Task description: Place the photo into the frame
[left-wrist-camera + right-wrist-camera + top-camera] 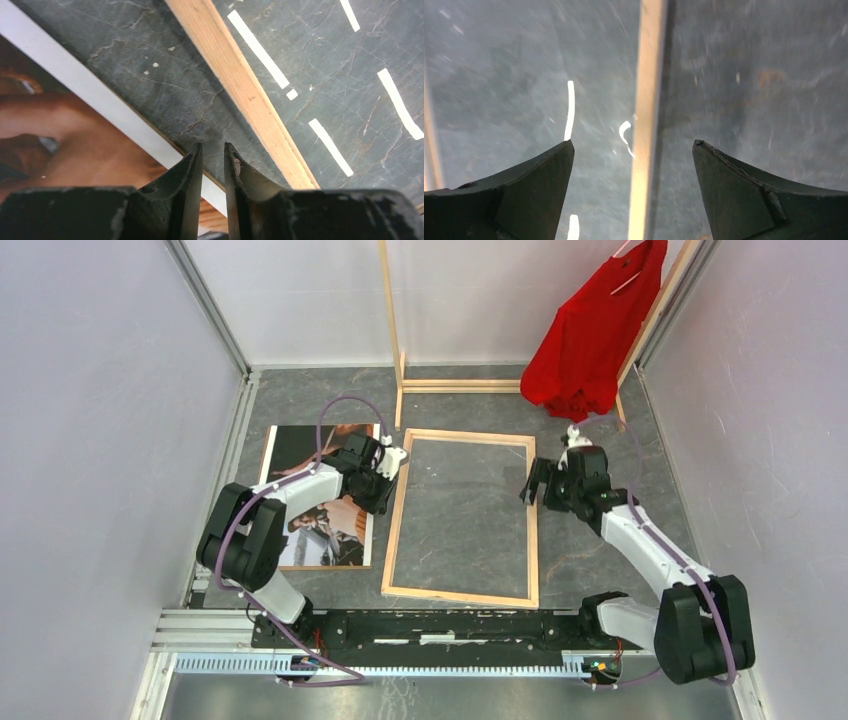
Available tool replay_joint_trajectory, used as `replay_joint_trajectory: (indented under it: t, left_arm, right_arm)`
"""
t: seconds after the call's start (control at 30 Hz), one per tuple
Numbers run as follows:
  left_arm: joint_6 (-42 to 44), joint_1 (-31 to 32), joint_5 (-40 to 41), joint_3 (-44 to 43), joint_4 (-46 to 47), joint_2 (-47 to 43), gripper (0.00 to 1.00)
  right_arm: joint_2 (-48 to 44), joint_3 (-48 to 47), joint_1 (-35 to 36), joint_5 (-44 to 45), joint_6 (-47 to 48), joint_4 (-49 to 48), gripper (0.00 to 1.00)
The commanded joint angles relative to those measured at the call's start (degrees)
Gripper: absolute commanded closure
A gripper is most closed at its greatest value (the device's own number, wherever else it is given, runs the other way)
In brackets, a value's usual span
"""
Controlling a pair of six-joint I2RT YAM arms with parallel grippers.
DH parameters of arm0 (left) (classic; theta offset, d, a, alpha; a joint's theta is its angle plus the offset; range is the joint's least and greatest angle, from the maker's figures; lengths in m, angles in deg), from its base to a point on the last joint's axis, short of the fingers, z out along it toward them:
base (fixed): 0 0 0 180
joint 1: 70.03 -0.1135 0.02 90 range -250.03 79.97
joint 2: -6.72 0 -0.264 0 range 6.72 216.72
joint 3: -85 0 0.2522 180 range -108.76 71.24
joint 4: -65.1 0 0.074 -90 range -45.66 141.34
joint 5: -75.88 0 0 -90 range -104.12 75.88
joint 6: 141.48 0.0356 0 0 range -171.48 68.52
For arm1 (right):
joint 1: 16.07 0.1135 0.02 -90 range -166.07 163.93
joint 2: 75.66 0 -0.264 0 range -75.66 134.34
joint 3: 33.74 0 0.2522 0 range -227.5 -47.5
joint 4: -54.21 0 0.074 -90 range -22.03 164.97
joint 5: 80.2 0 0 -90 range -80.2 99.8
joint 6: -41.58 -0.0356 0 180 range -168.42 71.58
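Note:
The photo [300, 455] lies face up on the dark floor at the left; its white border and brown tones show in the left wrist view [75, 130]. The frame [400, 525] lies flat at the centre, light wood side up. My left gripper [393, 462] hangs over the gap between the photo's right edge and the frame's left rail [240, 85]. Its jaws [213, 146] are nearly together with a narrow gap and nothing between them. My right gripper [535, 485] is open and empty above the frame's right rail [646, 100], which runs between its fingers [633, 142].
A tall wooden clothes rack [392, 330] stands at the back with a red shirt [595, 330] hanging at the back right. Pale walls close in on both sides. A metal rail [430, 665] runs along the near edge.

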Motion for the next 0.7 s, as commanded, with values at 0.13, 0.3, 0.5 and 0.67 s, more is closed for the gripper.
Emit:
replay_joint_trajectory:
  t: [0.13, 0.3, 0.5, 0.67]
  left_arm:
    - [-2.8, 3.4, 0.3, 1.9, 4.6, -1.7, 0.72]
    - [-3.4, 4.0, 1.2, -0.1, 4.9, 1.3, 0.72]
    - [-3.8, 4.2, 1.8, -3.6, 5.2, 5.1, 0.73]
    - [-4.2, 4.3, 2.1, -6.0, 5.2, 6.1, 0.73]
  right_arm:
    - [-3.6, 11.2, -0.8, -4.4, -2.3, -7.7, 0.04]
    - [-1.8, 13.5, -1.1, -9.9, -6.1, -14.6, 0.05]
    - [3.1, 11.2, -1.1, -11.6, -8.4, -19.5, 0.05]
    - [6.9, 8.2, -1.1, -10.9, -8.6, -20.0, 0.06]
